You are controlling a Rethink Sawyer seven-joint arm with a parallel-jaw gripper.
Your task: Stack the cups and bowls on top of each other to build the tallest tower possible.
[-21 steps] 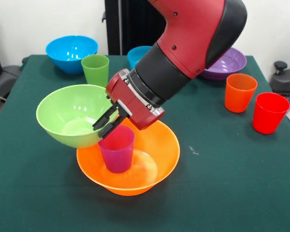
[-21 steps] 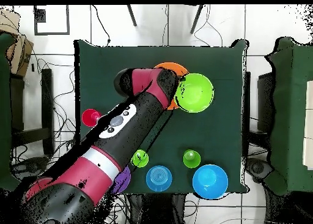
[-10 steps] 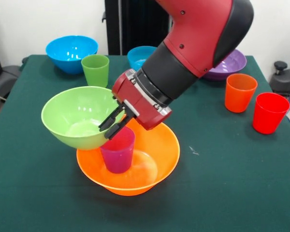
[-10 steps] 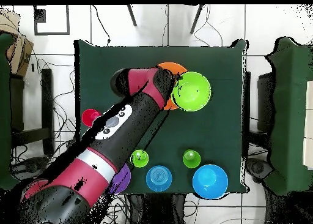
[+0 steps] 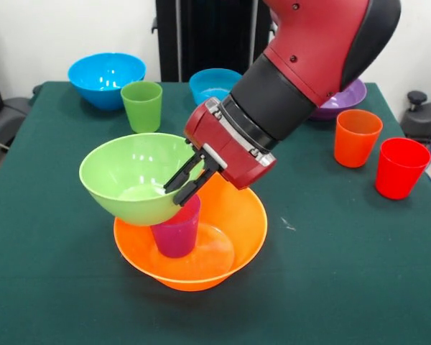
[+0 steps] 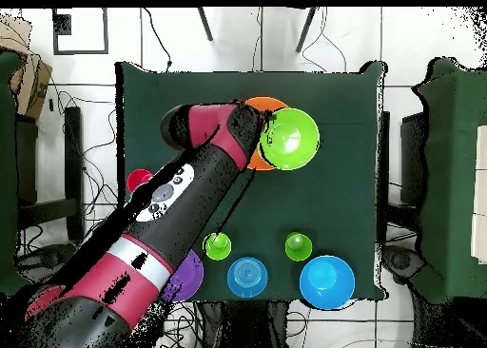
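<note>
Pincer [image 5: 185, 185] clamped on the green bowl's [image 5: 133, 180] rim, holding it tilted, partly over the purple cup [image 5: 175, 230] that stands upright inside the big orange bowl [image 5: 233, 237] on the counter [image 5: 345, 273], the bowl overlapping the cup's mouth.

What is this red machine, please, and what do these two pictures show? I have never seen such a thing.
It is a robot arm ending in a pincer. One picture looks across the table; the other looks straight down from above. The pincer grips the rim of a green bowl, holding it tilted over a purple cup that stands inside an orange bowl. Elsewhere on the table are two blue bowls, a purple bowl, and green, orange and red cups. The overhead view shows a second green cup.
</note>
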